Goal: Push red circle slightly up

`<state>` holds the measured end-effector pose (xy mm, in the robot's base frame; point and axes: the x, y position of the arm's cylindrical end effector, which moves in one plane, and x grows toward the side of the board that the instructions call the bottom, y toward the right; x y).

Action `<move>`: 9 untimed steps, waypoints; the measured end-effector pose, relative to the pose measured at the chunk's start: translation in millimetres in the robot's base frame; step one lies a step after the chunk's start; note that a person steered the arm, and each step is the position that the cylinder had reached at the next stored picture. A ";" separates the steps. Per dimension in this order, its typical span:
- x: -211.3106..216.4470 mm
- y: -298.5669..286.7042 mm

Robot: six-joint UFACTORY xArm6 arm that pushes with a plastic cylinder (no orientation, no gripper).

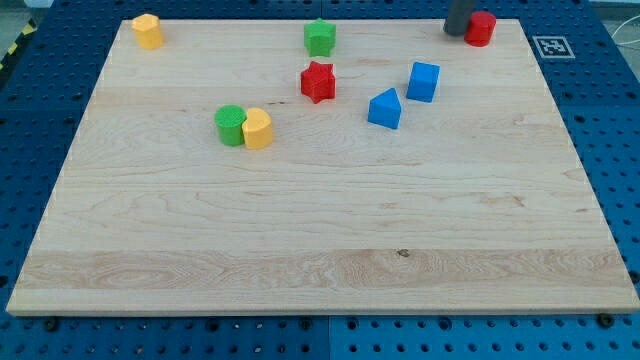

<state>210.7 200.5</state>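
The wooden surface [320,230] filled most of the frame, lying on a blue perforated base [30,120]. Blocks sat only in its upper half. The dark rod entered from the top edge at the upper right; my tip [457,33] stood at the surface's top border, touching or just beside the left side of the red circle [481,28]. No pincer existed on this arm, so no opening or hold could be reported: the rod ended plainly and carried nothing.

The red circle, the task's thing, lay in the upper right corner, already at the surface's top edge. Judged from this, the upward push appeared largely done, or little room remained for more; the tip stood beside the block, not below it.

Remaining blocks, well apart from the tip: a blue cube [423,82] and blue wedge-like block [385,109] right of centre, a red star [318,81], a green star [320,37], a green cylinder [230,125] touching a yellow block [258,129], and a yellow block [148,31] at upper left.
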 end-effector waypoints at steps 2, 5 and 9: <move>-1.6 21.9; 24.1 1.2; 57.3 72.0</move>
<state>268.0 272.4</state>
